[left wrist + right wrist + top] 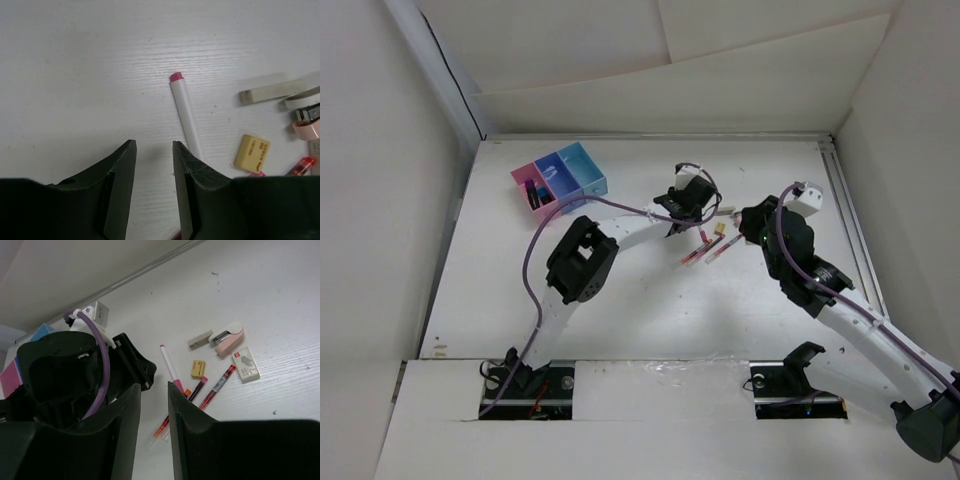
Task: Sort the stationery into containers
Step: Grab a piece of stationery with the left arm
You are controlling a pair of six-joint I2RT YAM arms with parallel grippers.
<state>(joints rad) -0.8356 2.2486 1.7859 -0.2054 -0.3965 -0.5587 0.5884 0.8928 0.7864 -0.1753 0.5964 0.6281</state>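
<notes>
Left gripper (pixel 153 145) low over the table, fingers slightly parted, nothing between them. A white pink-tipped pen (pixel 186 112) lies just ahead. Right gripper (pixel 153 386) likewise parted, empty. Loose stationery (pixel 705 250) sits between the arms. Containers (pixel 592 187) far left, with dark markers (pixel 536 195) in the pink one.

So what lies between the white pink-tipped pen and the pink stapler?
A yellow eraser and a pale grey eraser, clearest in the left wrist view.
</notes>
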